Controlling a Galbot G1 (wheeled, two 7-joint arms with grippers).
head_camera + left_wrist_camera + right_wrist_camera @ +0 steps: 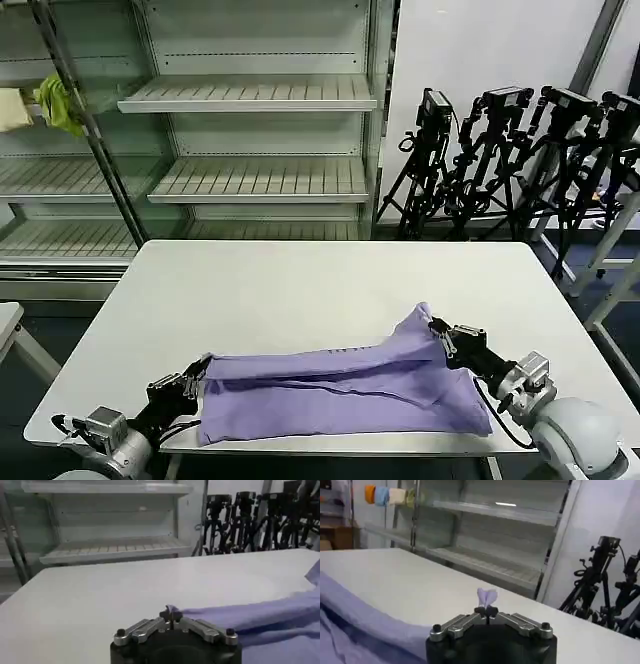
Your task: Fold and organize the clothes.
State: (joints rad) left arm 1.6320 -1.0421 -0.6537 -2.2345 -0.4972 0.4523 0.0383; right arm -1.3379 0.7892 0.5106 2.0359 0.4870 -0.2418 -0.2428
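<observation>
1. The lavender T-shirt (340, 390) lies stretched along the desk's (300, 290) near edge; uneven pulling could slide it off.
2. Each end effector, left (196, 376) and right (438, 331), is clamped on only a fabric corner, which might slip free.
3. Bare shelving (250, 130) and tripods (510, 150) stand behind.

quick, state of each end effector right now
Left end effector: shut on the T-shirt edge.
Right end effector: shut on the T-shirt's other end.
</observation>
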